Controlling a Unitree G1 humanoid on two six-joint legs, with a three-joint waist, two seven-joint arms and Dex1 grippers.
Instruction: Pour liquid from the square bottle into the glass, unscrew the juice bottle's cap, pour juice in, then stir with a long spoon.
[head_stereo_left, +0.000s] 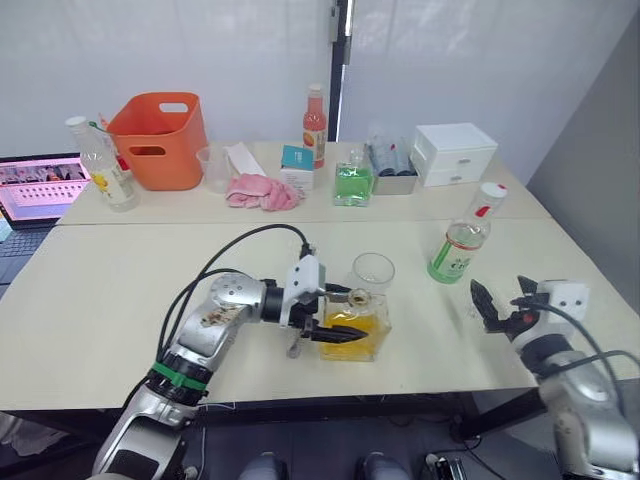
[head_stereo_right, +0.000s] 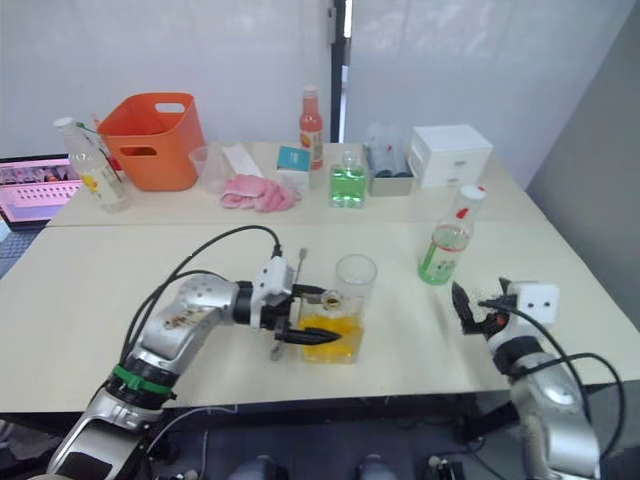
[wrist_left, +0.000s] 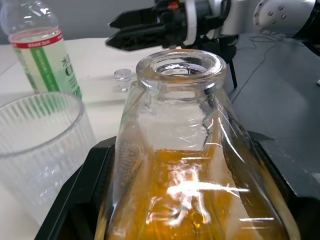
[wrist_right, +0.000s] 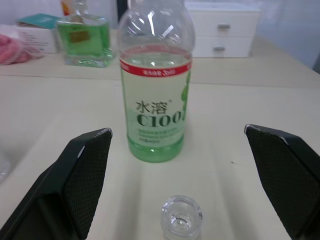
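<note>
Left wrist view: your left gripper (head_stereo_left: 335, 322) clasps the square bottle (wrist_left: 200, 165), beside the glass (head_stereo_left: 372, 272). Your right gripper (head_stereo_left: 505, 302) is spread wide, facing the juice bottle (wrist_right: 155, 85).

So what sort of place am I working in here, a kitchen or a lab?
Most likely a lab or office test room, not a kitchen: plain pale tables pushed together by blank white walls, an open laptop at the table's edge, and a white desktop drawer unit beside staged bottles and an orange plastic bin.
</note>
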